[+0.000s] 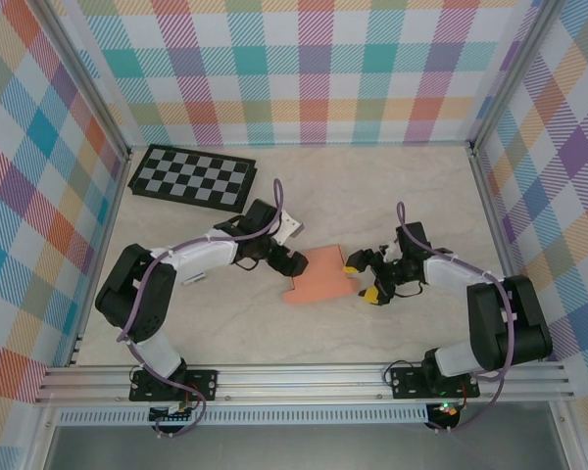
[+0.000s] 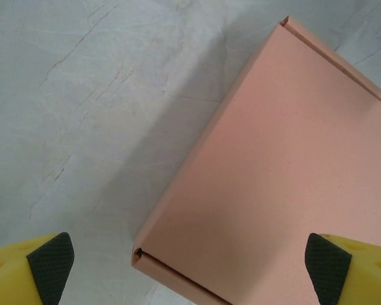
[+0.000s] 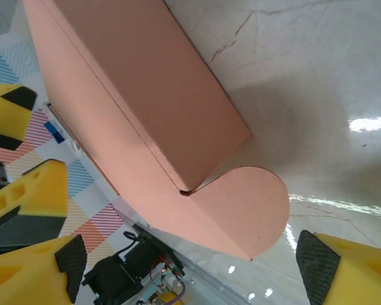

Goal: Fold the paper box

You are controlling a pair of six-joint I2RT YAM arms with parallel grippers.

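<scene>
From above, the box [image 1: 318, 274] lies flat on the bench [image 1: 392, 196], midway between the two arms. The left fingers [image 1: 294, 262] are at its left edge and the right fingers [image 1: 372, 293] just off its right edge. A checkerboard [image 1: 191, 176] sits well apart at the far left. That view is too small to show how the fingers stand.

The left wrist view settles it for that side. The two black pads are spread wide, one over bare bench and one over the card, with a corner of the box between them. They hold nothing. It also shows a thin seam along the near edge of the box.

The right wrist view shows a rounded flap [image 3: 251, 210] sticking out flat from the box's long side, with a small notch where it joins. The right fingers are also wide apart, either side of that flap and clear of the card, gripping nothing.
</scene>
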